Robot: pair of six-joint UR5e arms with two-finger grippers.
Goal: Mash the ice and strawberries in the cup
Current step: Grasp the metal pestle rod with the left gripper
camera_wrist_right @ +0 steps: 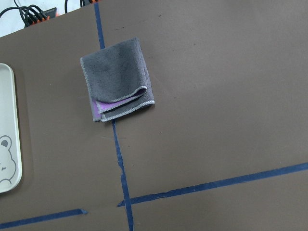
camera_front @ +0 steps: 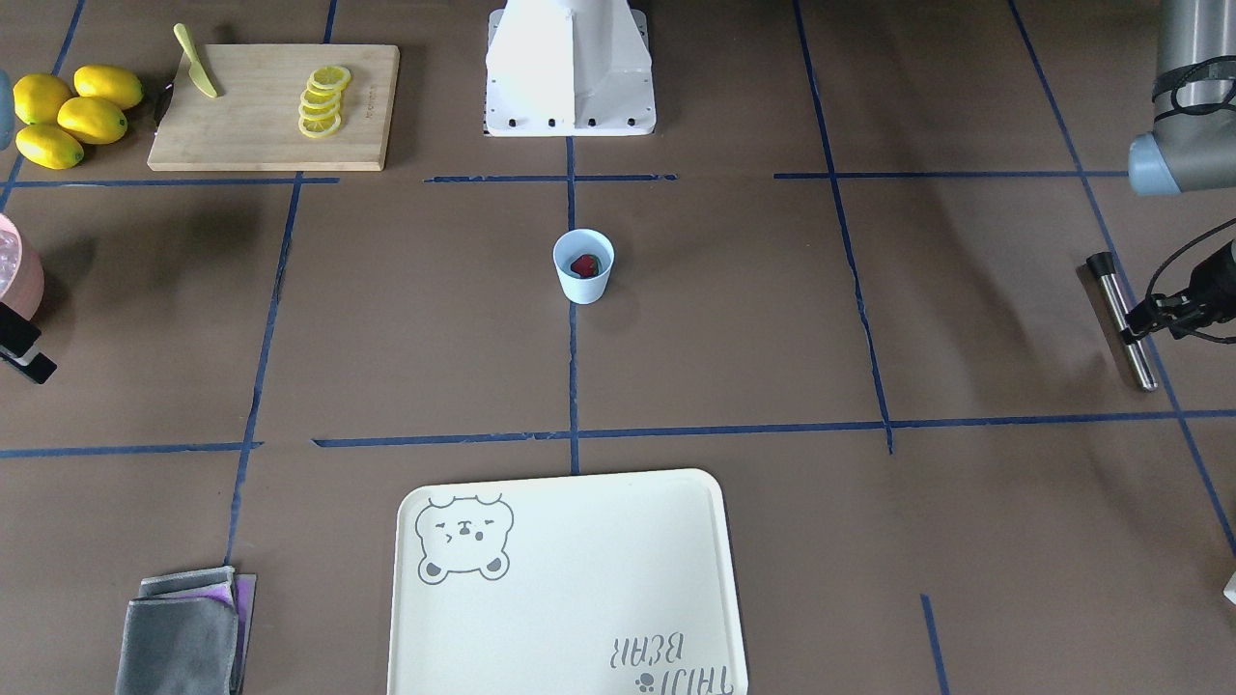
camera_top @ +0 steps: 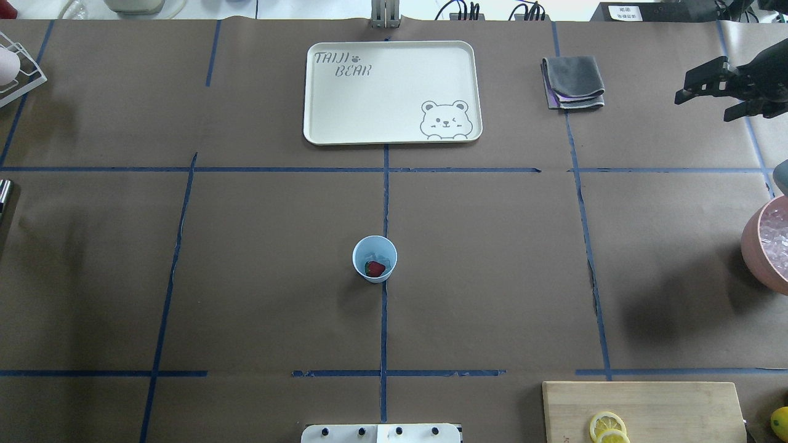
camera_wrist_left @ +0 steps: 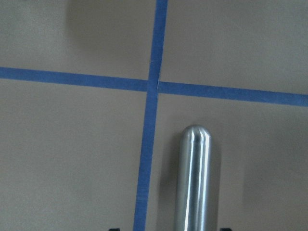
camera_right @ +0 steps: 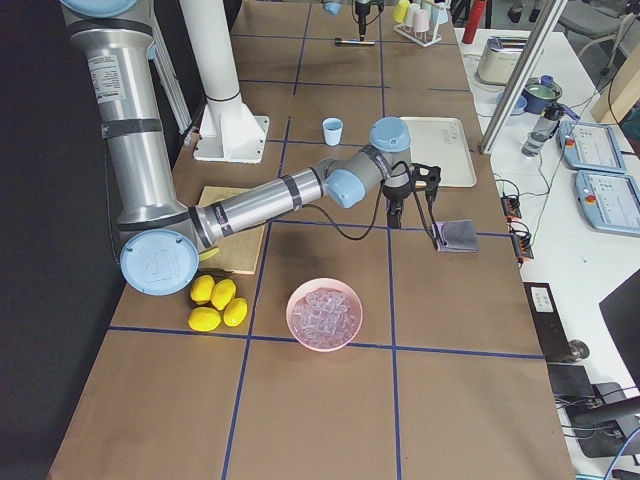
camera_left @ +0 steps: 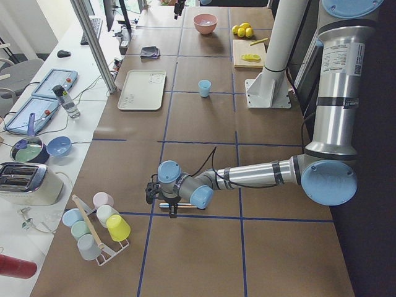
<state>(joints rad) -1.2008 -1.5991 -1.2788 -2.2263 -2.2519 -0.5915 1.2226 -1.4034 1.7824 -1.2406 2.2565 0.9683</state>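
- Nearest the robot's base, on its right, a cutting board (camera_top: 677,406) carries lemon slices (camera_top: 606,426); neither looks needed for mashing.
- The cup (camera_front: 583,288) stands upright mid-worktop on a tape line, where either arm could probably reach it; the strawberry (camera_front: 584,264) lies inside with the ice (camera_top: 380,252), still whole, so the mashing seems not yet begun.
- At the worktop's left end, the left gripper (camera_front: 1135,323) sits low over a steel rod (camera_wrist_left: 193,183) lying flat; its fingers stand apart on either side of the rod, not clamped on it; it is probably there to pick the rod up as the masher.
- At the right edge, a pink bowl (camera_top: 754,246) holds more ice lumps.
- Farther out, the right gripper (camera_top: 702,101) hovers spread and empty to the right of a folded cloth (camera_wrist_right: 115,86), well apart from the cup.
- Farthest out, a bear-printed tray (camera_top: 345,111) lies at the far edge.
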